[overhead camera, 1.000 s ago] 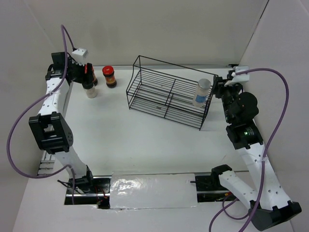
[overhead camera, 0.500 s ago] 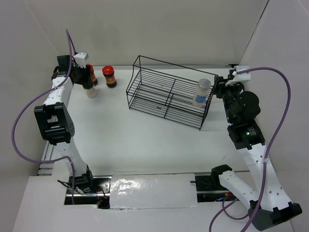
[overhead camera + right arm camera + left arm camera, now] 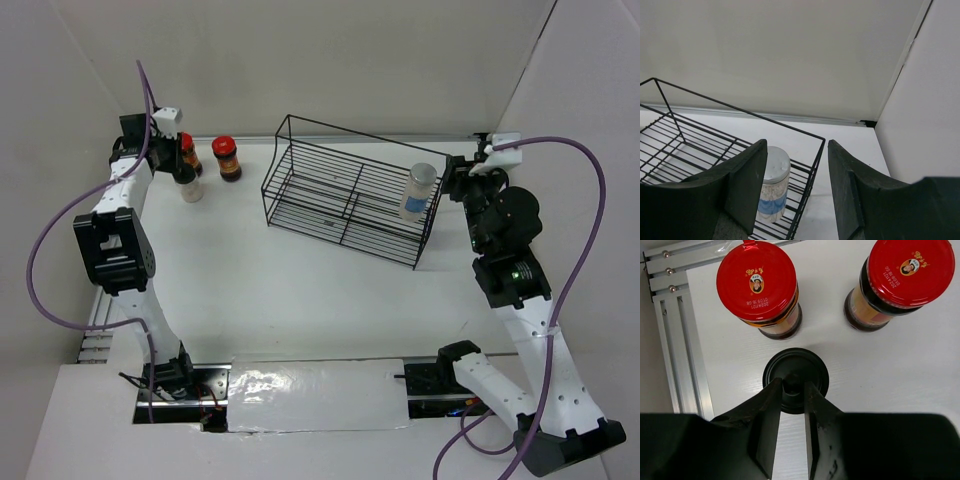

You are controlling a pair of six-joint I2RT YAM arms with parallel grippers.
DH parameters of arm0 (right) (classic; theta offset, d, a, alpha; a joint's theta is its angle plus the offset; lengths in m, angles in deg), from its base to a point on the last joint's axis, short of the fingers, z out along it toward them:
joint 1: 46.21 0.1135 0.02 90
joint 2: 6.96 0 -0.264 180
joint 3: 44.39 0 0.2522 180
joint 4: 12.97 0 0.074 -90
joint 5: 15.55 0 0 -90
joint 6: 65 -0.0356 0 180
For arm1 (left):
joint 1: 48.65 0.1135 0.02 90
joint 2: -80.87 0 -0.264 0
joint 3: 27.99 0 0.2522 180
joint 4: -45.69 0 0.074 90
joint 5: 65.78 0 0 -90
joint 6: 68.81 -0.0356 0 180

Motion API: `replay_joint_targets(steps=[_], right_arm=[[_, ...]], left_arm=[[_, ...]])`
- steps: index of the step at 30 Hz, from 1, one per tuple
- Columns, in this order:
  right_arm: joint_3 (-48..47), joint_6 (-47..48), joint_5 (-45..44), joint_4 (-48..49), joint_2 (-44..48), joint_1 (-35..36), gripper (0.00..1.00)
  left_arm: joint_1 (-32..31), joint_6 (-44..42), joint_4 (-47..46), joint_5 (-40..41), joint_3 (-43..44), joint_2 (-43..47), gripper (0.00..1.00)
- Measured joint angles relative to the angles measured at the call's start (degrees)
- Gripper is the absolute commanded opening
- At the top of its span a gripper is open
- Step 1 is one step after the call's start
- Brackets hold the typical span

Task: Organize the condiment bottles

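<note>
Seen from the left wrist, my left gripper point(image 3: 793, 386) comes down from above with its fingertips pinched on the centre knob of the black cap point(image 3: 796, 362) of a clear bottle point(image 3: 189, 186). Two dark jars with red lids point(image 3: 757, 282) point(image 3: 910, 267) stand just beyond it. From the top view one red-lidded jar point(image 3: 228, 158) is plain to see, while the other point(image 3: 187, 150) is half hidden by the left gripper point(image 3: 183, 162). The whitish bottle point(image 3: 418, 190) point(image 3: 774, 187) stands in the right end of the wire rack point(image 3: 345, 190). My right gripper point(image 3: 455, 185) point(image 3: 796, 147) hovers open beside the rack, holding nothing.
The black wire rack point(image 3: 740, 109) lies across the back middle of the table. An aluminium rail point(image 3: 670, 330) runs along the table's left edge, close to the jars. White walls close in the back and right sides.
The left gripper has come down over the black-capped bottle and narrowed its fingers onto the cap's knob. The right arm and the whitish bottle have stayed put.
</note>
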State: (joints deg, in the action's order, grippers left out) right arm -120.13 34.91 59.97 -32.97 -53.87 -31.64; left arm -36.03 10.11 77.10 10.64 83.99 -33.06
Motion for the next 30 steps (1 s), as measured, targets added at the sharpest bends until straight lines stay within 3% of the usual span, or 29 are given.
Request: replay_joint_targets(steps=[6, 13, 14, 15, 19, 30], right_arm=[[-0.96, 0.0, -0.35, -0.35, -0.17, 0.0, 0.59], [-1.44, 0.0, -0.57, -0.66, -0.2, -0.11, 0.59], [-1.46, 0.0, -0.57, -0.76, -0.2, -0.11, 0.59], [-1.49, -0.02, -0.57, -0.92, -0.2, -0.11, 0.59], [-1.99, -0.04, -0.72, -2.03, -0.2, -0.11, 0.59], [-2.32, -0.57, -1.2, -2.43, 0.55, -0.22, 0.58]], left_arm=[[0.07, 0.35, -0.11, 0.31, 0.15, -1.29, 0.38], [0.07, 0.42, -1.44, 0.28, 0.15, -1.4, 0.49], [0.07, 0.5, -1.64, 0.28, 0.15, -1.4, 0.46], [0.07, 0.52, -1.84, 0.26, 0.15, -1.4, 0.33], [0.07, 0.52, -2.38, 0.26, 0.15, -1.49, 0.02], [0.11, -3.8, 0.68, -3.87, 0.0, -0.04, 0.0]])
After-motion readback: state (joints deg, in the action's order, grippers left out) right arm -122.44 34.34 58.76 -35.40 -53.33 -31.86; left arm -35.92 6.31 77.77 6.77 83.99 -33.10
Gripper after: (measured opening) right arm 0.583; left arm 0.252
